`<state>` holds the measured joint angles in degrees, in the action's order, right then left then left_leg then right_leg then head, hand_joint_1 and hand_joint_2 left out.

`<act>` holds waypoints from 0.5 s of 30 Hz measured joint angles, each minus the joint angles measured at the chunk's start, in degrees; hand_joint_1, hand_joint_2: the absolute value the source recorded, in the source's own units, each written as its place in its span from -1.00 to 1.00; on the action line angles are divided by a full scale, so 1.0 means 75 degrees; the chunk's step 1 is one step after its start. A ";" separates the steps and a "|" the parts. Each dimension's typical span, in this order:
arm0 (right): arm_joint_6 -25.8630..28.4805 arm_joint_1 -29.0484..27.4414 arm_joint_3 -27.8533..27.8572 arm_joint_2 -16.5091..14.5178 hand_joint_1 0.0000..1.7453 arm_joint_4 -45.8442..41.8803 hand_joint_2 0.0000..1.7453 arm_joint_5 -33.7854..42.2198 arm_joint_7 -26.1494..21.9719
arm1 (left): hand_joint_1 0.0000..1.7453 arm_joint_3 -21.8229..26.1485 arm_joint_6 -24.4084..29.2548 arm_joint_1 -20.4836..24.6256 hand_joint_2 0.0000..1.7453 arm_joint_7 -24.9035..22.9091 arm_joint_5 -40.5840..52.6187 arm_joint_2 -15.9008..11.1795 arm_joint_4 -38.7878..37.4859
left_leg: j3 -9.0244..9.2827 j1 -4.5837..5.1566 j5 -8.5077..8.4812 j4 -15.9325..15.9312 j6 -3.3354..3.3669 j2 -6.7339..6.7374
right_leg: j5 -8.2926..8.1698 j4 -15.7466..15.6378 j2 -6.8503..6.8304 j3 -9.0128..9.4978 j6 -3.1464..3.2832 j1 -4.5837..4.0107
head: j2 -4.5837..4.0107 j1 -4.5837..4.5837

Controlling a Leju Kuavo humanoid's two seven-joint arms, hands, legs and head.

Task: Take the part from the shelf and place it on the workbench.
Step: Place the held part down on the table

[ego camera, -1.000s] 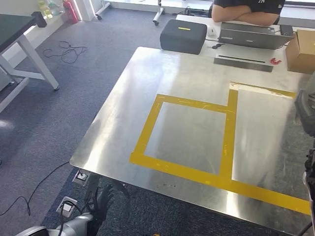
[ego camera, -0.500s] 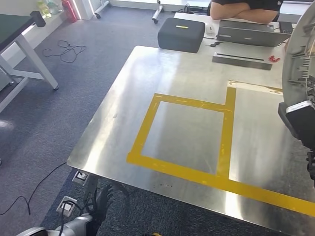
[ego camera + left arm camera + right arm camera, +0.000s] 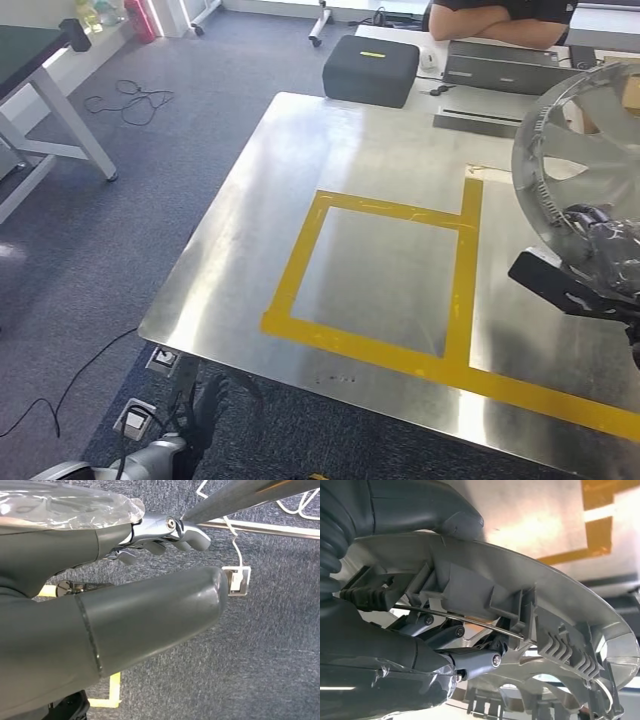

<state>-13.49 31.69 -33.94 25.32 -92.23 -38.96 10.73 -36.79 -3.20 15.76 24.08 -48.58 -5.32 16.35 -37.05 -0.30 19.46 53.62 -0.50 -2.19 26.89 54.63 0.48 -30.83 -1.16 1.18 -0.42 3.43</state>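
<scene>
A silver wheel cover (image 3: 581, 160), round with spokes and a toothed rim, hangs tilted above the right side of the steel workbench (image 3: 249, 200). My right hand (image 3: 607, 255) grips its lower edge, with a dark wrist part jutting out below it. In the right wrist view the cover's ribbed back (image 3: 546, 605) lies across my right hand (image 3: 395, 650), thumb on one side and fingers on the other. A yellow tape square (image 3: 462, 260) marks the bench just beside the cover. My left hand (image 3: 200, 410) hangs low by the bench's near corner; its thumb (image 3: 151, 615) and fingers (image 3: 170, 530) are apart and hold nothing.
At the bench's far edge sit a black case (image 3: 370, 70), a laptop (image 3: 502, 65) and a flat metal strip (image 3: 475, 122); a person with folded arms (image 3: 498, 20) sits behind them. Another table (image 3: 45, 90) stands at left, with cables (image 3: 124, 100) and a floor socket (image 3: 136, 420) on the carpet.
The wheel cover has come in from the right edge and swung over the bench, from edge-on to showing its spoked face. The view shifted slightly. The left hand stays put.
</scene>
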 joint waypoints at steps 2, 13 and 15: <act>-0.0094 0.0034 -0.0211 0.0087 1.00 0.0053 1.00 -0.0102 0.0023 | -1.00 0.0000 -0.0023 -0.0001 -1.00 0.0003 0.0014 -0.0007 0.0000 | -0.0001 0.0000 0.0001 0.0001 0.0001 -0.0002 | 0.0000 -0.0003 -0.0005 0.0003 0.0000 0.0000 | 0.0000 -0.0001; -0.2054 0.0218 -0.1288 0.0677 1.00 0.0368 1.00 -0.0427 0.0554 | -1.00 0.0001 -0.0173 -0.0004 -1.00 -0.0015 0.0036 -0.0043 0.0000 | -0.0005 -0.0003 0.0003 0.0002 0.0003 -0.0006 | 0.0001 -0.0017 -0.0012 0.0003 -0.0001 0.0000 | 0.0000 0.0000; -0.2212 0.0172 -0.1488 0.0856 1.00 0.0427 1.00 -0.0333 0.0703 | -1.00 0.0001 -0.0199 -0.0009 -1.00 -0.0042 0.0072 -0.0056 0.0000 | -0.0008 -0.0002 0.0003 0.0003 0.0003 -0.0008 | 0.0001 -0.0018 -0.0014 0.0002 -0.0001 0.0002 | 0.0000 0.0001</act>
<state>-30.08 32.98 -45.11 31.74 -89.03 -41.46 16.00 -36.79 -4.69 15.70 23.77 -48.04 -5.74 16.35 -37.11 -0.32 19.49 53.64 -0.48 -2.25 26.90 54.49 0.37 -30.81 -1.17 1.19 -0.42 3.43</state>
